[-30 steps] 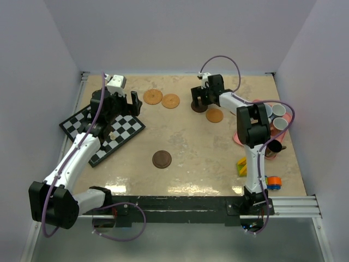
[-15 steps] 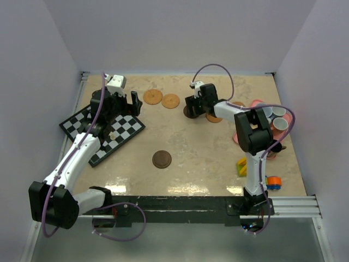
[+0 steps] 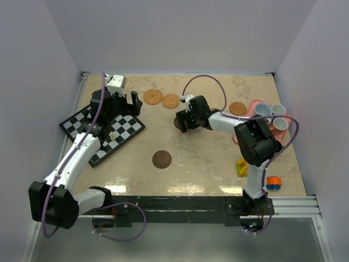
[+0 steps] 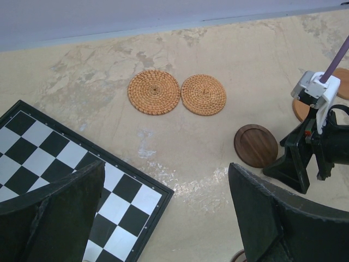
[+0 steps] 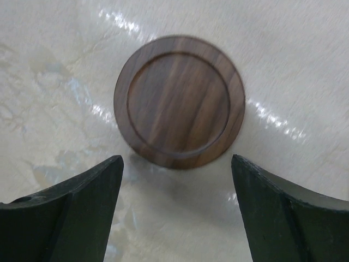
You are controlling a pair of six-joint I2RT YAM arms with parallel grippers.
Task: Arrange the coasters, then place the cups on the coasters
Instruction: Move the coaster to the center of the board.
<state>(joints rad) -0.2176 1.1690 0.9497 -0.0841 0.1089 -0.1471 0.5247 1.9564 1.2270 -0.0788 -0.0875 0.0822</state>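
Wooden, stiff and likely light, the dark coaster (image 5: 180,101), best pinched across its rim, lies before the right gripper (image 5: 176,162), jaws spread.

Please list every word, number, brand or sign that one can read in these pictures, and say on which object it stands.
None: no readable text in any view.
The chessboard shows only plain black and white squares; the dark wooden coaster shows only wood grain.

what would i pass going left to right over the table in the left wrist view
chessboard → woven coaster → second woven coaster → dark wooden coaster → right claw
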